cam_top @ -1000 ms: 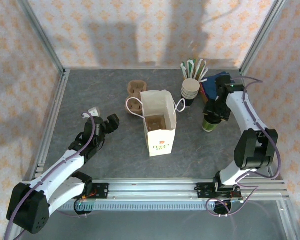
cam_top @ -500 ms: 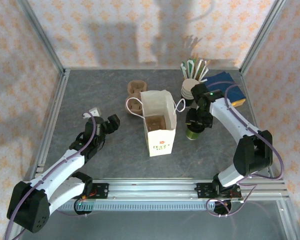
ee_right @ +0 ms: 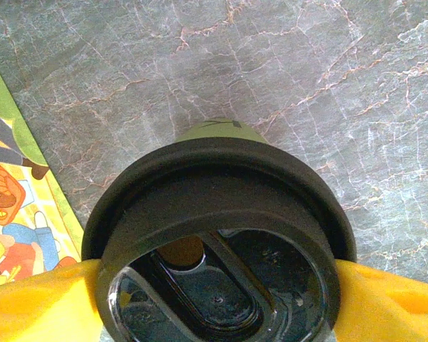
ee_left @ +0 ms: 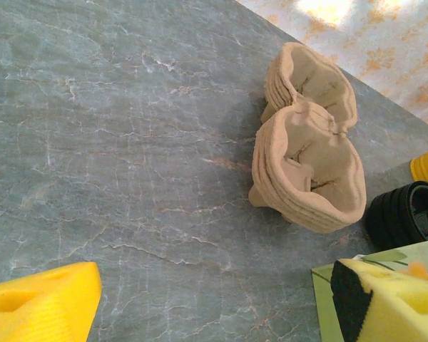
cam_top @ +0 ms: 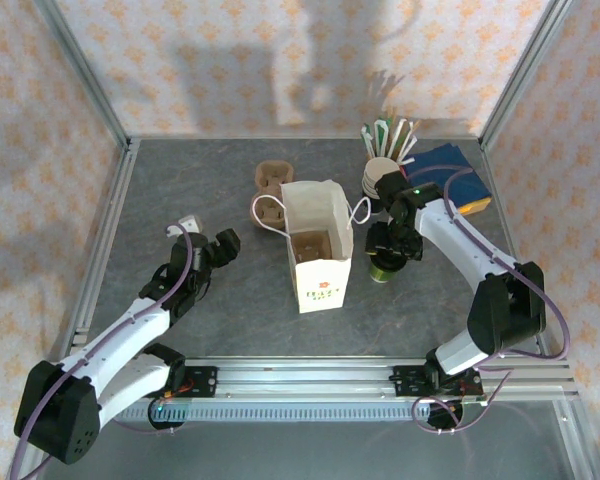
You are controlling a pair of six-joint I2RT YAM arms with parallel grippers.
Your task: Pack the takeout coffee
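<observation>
One lidded cup (cam_top: 384, 266), one bag (cam_top: 320, 272), one cup stack (cam_top: 380, 178) — one carrier stack (ee_left: 307, 167)

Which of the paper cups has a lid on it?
The single green cup with the black lid, held in the right pincer beside the bag; the stacked cups at the back are open-topped.

A robot lab cell: aluminium frame (cam_top: 84, 68), patterned backdrop panels (cam_top: 230, 60), stone-look tabletop (cam_top: 200, 190).
</observation>
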